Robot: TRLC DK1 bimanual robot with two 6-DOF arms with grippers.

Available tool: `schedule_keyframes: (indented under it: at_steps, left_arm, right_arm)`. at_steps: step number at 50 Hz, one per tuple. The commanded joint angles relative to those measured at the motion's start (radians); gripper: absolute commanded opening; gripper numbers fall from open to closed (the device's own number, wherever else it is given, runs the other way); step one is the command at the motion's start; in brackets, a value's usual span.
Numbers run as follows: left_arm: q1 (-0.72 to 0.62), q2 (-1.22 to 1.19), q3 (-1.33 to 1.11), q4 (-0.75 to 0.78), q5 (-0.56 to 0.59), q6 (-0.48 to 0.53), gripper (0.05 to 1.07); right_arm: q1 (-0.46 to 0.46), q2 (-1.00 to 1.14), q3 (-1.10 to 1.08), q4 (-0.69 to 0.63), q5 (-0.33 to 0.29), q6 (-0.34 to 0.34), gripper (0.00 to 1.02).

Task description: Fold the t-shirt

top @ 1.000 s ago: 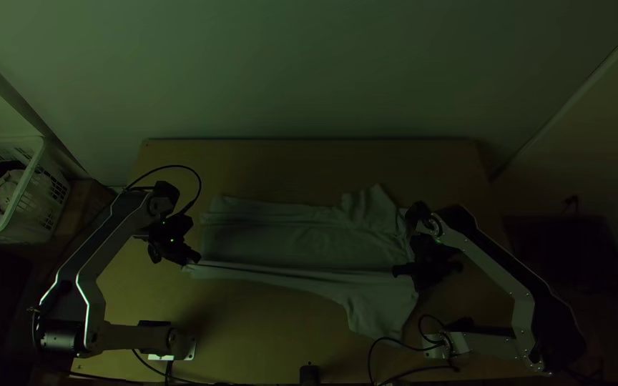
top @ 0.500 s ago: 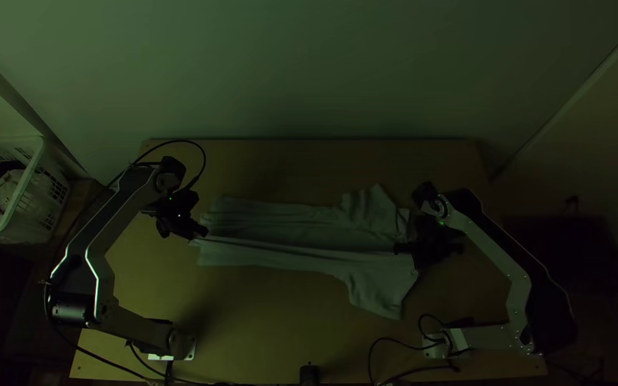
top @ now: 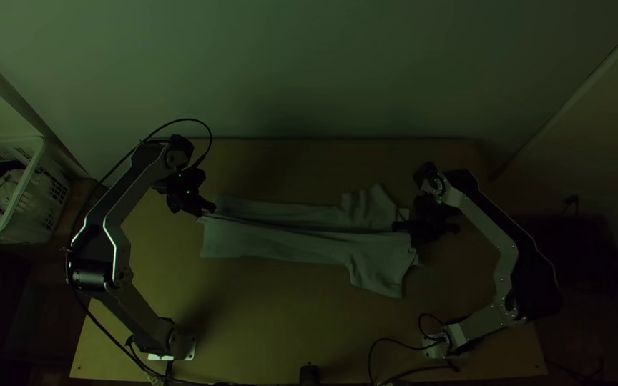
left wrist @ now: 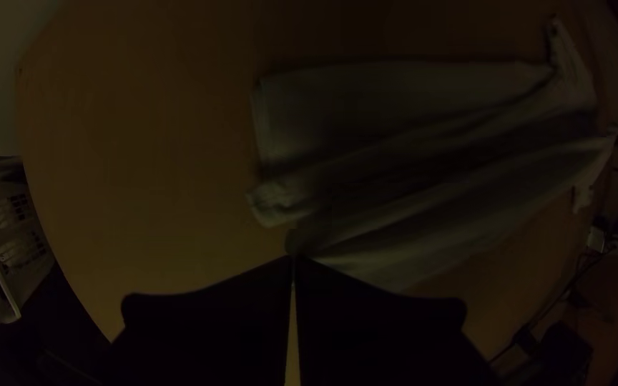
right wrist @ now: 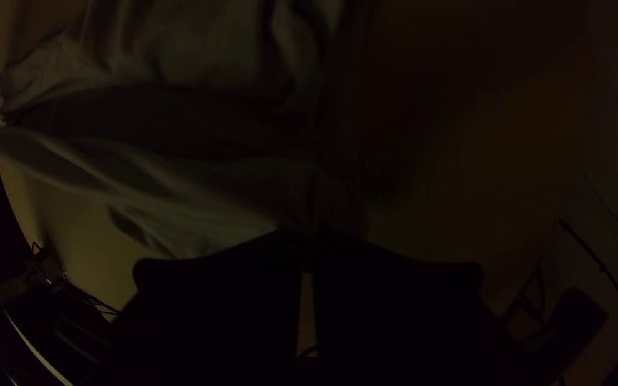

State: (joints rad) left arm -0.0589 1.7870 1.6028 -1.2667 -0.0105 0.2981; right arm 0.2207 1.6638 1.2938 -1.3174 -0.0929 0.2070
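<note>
1. Spanning the wooden table point(top: 287, 322) from left to right, the t-shirt point(top: 287, 246) lies with its hem point(top: 202, 243) to the left and its sleeves to the right, and we have it gripped at both ends.
2. Our left gripper point(top: 211, 209) is closed on the cloth at the hem. In the left wrist view we see its fingers pressed together at the tips, with the fabric running straight out from them. Most of the t-shirt is to the right of this gripper.
3. Our right gripper point(top: 421, 234) is closed too, pinching the right end of the t-shirt between the far sleeve point(top: 370, 206) and the near sleeve point(top: 380, 275). Nearly the whole garment is to its left. We cannot tell exactly which seam or edge it has.
4. Between the two grips we see the fabric drawn into a long ridge, and the near part of the t-shirt spreads from it toward the near side of the table. A dark furrow runs along the far side of that ridge, with another strip of cloth beyond it.
5. Both sleeves are loosely creased: the far sleeve points to the far side, the near sleeve to the near side.
6. Left of the table we see a white plastic basket point(top: 23, 187) with dark and light clothes point(top: 8, 187) inside.
</note>
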Motion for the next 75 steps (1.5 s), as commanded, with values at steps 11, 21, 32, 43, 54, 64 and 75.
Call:
schedule_keyframes:
  at_steps: [11,21,32,43,54,64,75]
  left_arm:
    - [-0.001,0.169,0.224,-0.031,0.004,-0.016,0.08]
    - [-0.012,0.261,0.315,-0.046,0.004,-0.020,0.08]
    - [-0.027,0.302,0.332,-0.026,0.021,-0.020,0.08]
    - [-0.036,0.292,0.299,-0.020,0.053,-0.020,0.08]
    - [-0.032,0.232,0.230,0.009,0.156,0.006,0.08]
    - [-0.013,0.158,0.171,0.073,0.170,-0.016,0.33]
    - [0.011,0.086,0.095,0.135,0.176,-0.001,0.71]
  right_arm:
    - [-0.060,0.145,0.156,0.003,0.025,-0.023,0.03]
    - [-0.060,0.221,0.202,0.029,0.024,-0.020,0.03]
    - [-0.064,0.295,0.223,0.110,0.022,-0.003,0.03]
    - [-0.072,0.343,0.239,0.152,0.024,0.006,0.03]
    - [-0.076,0.344,0.248,0.193,0.022,-0.063,0.03]
    - [-0.081,0.277,0.286,0.136,0.025,-0.150,0.65]
    - [-0.058,0.208,0.285,0.107,0.082,-0.149,0.90]
